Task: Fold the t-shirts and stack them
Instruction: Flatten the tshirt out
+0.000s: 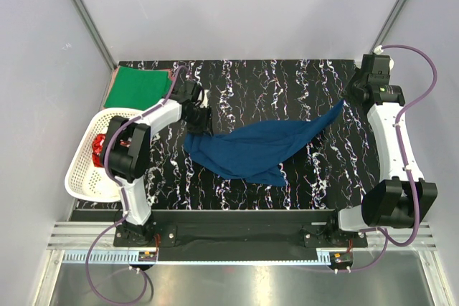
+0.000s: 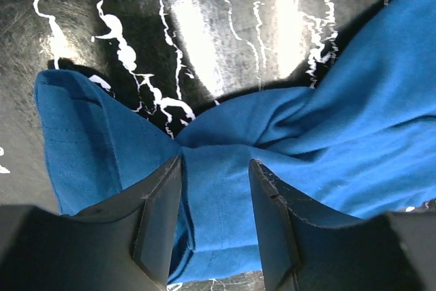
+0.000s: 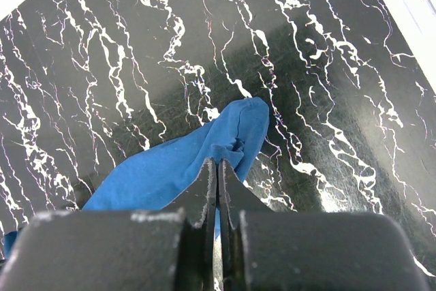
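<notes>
A dark navy blue t-shirt lies stretched across the middle of the black marbled table, from left to back right. My left gripper hangs over its left end. In the left wrist view the left gripper has its jaws apart, with a fold of the blue cloth lying between the fingers. My right gripper is shut on the shirt's right tip and holds it raised at the back right. A bright green t-shirt lies folded at the back left corner.
A white lattice basket hangs off the table's left edge, with a red t-shirt bunched inside it. Grey walls close in the table on the left, right and back. Bare table shows behind the navy shirt.
</notes>
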You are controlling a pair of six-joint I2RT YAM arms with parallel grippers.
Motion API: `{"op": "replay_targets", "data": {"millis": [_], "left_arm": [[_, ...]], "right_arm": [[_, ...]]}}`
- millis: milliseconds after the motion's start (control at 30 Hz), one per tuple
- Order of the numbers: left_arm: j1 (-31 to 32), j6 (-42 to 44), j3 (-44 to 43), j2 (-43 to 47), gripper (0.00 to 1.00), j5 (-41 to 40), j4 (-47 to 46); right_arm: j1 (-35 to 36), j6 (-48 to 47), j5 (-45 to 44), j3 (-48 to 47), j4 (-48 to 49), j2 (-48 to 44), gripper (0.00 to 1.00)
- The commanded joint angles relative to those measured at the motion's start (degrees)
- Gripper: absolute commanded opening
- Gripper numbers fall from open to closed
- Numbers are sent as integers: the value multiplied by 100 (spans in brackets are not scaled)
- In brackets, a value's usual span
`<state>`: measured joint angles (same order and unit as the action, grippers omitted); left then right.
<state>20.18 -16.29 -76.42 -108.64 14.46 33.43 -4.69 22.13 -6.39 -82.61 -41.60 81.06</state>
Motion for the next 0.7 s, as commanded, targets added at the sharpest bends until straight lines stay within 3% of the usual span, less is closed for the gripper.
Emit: {"op": "replay_targets", "data": {"millis": [0, 133, 267, 300, 367, 667], "left_arm": [[-6, 30, -145, -96, 49, -102, -64], [-6, 12, -154, -157, 47, -84, -117], [-6, -23, -154, -26, 24, -39, -196], [-6, -66, -206, 87, 12, -92, -153], [-6, -137, -311, 255, 2, -171, -83], [-58, -673, -1761, 1678, 0, -1832, 691]], "right_arm": [[-15, -7, 33, -1, 232, -230, 0], [-15, -16, 50, 25, 240, -248, 0], [-15, -51, -20, 43, 249, -301, 0], [-15, -68, -55, 52, 249, -292, 0], [-15, -77, -90, 34, 232, -240, 0], [-15, -104, -819, -1169, -164, -248, 0]]}}
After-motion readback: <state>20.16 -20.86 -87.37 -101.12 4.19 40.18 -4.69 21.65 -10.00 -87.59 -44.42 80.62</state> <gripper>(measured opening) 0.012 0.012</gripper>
